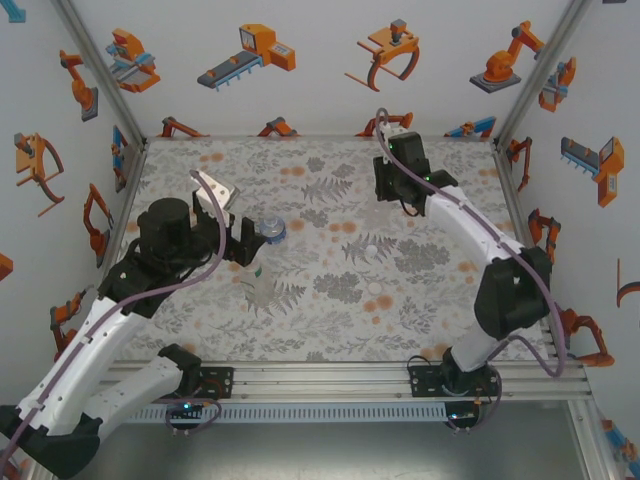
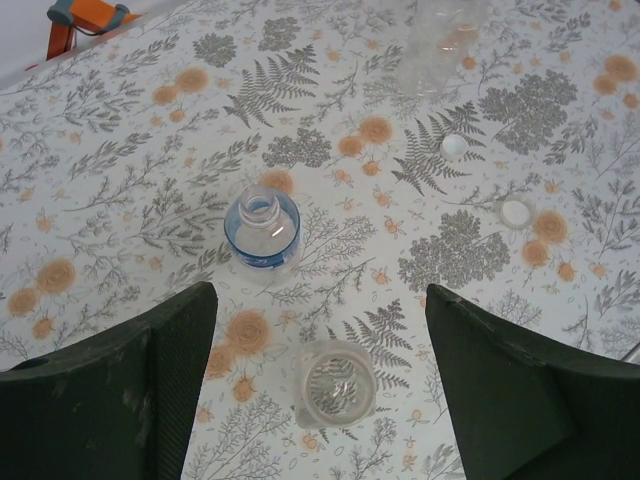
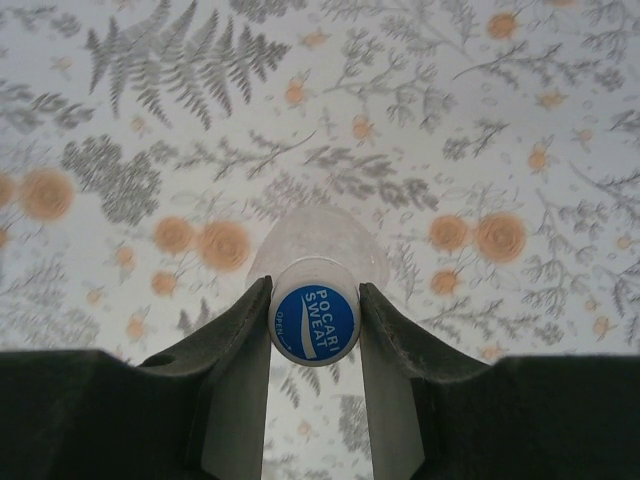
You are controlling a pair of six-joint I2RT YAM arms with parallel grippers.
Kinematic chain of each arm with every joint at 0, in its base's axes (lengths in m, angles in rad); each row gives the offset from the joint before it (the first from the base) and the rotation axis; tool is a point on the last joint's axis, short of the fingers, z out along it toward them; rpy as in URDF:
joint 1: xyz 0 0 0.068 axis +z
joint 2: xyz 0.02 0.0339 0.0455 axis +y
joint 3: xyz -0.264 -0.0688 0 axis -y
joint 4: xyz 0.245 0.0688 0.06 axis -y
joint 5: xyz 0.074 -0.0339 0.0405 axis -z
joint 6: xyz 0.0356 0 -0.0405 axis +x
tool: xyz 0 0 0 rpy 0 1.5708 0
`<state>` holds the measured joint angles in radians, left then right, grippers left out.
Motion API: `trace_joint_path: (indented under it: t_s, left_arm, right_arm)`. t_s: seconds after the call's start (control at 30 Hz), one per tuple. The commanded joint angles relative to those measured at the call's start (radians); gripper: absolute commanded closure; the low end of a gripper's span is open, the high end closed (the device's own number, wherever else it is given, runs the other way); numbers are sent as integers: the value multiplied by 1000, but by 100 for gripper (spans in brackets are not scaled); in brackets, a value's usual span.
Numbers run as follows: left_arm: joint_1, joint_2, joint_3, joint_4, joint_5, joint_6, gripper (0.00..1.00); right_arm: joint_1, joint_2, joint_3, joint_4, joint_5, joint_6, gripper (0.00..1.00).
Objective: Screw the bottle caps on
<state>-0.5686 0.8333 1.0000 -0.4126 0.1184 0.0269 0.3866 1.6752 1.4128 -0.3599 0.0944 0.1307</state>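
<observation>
Floral tablecloth (image 1: 330, 330) covers the table. The left gripper (image 2: 318, 300) hangs with its jaws spread and empty over an uncapped plain bottle (image 2: 335, 385). An uncapped blue-labelled bottle (image 2: 262, 232) stands just beyond. A white cap (image 2: 454, 145) and a second white cap (image 2: 516, 211) lie loose to the right, apart from both bottles. The right gripper (image 3: 315, 290) is clenched on a blue-topped Pocari Sweat cap (image 3: 315, 322), which sits on a third clear bottle (image 3: 300, 240).

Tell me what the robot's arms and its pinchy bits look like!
The left arm and right arm have smooth white shells with chunky black joints. A thin purple cable loops along each one. The left end effector and right end effector each have two flat, very dark fingers with a matt, slightly scuffed surface.
</observation>
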Motion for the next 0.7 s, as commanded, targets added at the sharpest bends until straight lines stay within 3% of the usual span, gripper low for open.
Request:
trace_joint_path:
  t_s: [0.0, 0.23, 0.57, 0.67]
  left_arm:
    - [8, -9, -15, -6, 24, -39, 23]
    - [11, 4, -9, 8, 24, -50, 23]
    - [12, 13, -4, 18, 17, -74, 23]
    - [12, 12, -5, 19, 17, -82, 23]
  right_arm:
    - [-19, 70, 112, 64, 35, -40, 100]
    - [-49, 222, 255, 26, 2, -47, 100]
    - [-60, 295, 320, -49, -16, -33, 100]
    - [-61, 305, 318, -57, -21, -32, 90]
